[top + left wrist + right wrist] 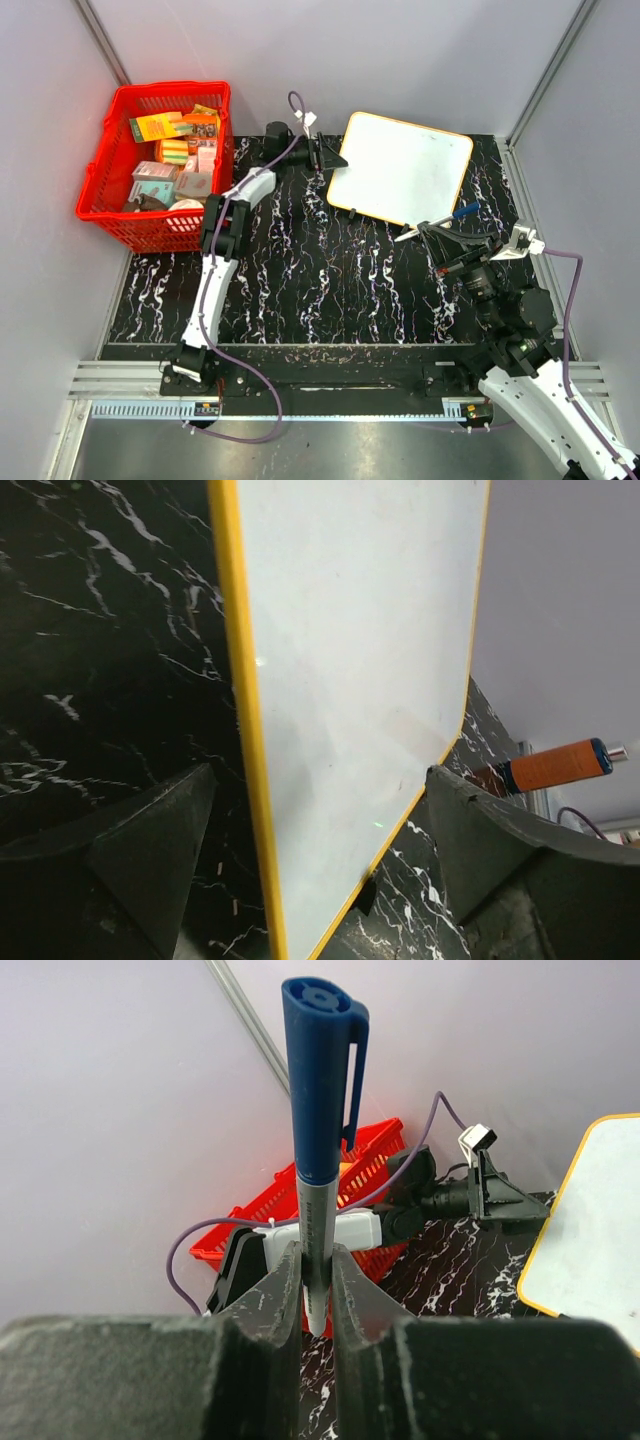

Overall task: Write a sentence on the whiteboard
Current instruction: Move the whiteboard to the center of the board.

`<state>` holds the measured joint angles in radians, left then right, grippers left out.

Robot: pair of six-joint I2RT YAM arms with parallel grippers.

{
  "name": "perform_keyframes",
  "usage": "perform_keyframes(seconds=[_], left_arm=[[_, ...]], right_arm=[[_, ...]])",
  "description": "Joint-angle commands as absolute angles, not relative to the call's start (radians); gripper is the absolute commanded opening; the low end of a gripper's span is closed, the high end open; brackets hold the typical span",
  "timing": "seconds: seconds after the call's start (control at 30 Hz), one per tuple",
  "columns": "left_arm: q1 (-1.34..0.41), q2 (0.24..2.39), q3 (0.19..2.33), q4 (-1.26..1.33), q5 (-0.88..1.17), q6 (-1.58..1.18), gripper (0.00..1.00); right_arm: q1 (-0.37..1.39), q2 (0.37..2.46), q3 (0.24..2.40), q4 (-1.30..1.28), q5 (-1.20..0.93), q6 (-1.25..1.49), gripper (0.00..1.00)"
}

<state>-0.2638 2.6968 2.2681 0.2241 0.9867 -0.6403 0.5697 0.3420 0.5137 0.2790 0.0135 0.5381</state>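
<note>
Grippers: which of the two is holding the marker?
The right gripper, shut on the blue marker. The left gripper holds nothing: it is open at the edge of the yellow-rimmed whiteboard.

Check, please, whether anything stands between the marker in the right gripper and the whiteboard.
Nothing visible does. The right gripper, shut on the marker, is held high above the table, with only open air between it and the whiteboard. The left gripper is open at the board's left edge, off that path.
</note>
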Motion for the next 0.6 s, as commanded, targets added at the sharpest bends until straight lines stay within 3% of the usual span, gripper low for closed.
perform_keyframes(seconds=[0.0, 0.17, 0.43, 0.57], left_arm=[[-0.291, 2.726, 2.319, 0.288, 1.054, -0.666, 0.88], [-0.296, 2.74, 2.274, 0.406, 1.057, -0.753, 0.72], [-0.299, 2.734, 2.218, 0.514, 1.114, -0.816, 0.0], [-0.299, 2.648, 2.079, 0.592, 1.134, -0.805, 0.0]], right_arm=[[0.575, 0.336, 0.561, 0.278, 0.005, 0.517, 0.0], [0.575, 0.336, 0.572, 0.272, 0.003, 0.505, 0.0], [0.575, 0.313, 0.572, 0.259, 0.003, 0.503, 0.0], [0.574, 0.298, 0.568, 0.253, 0.003, 0.502, 0.0]])
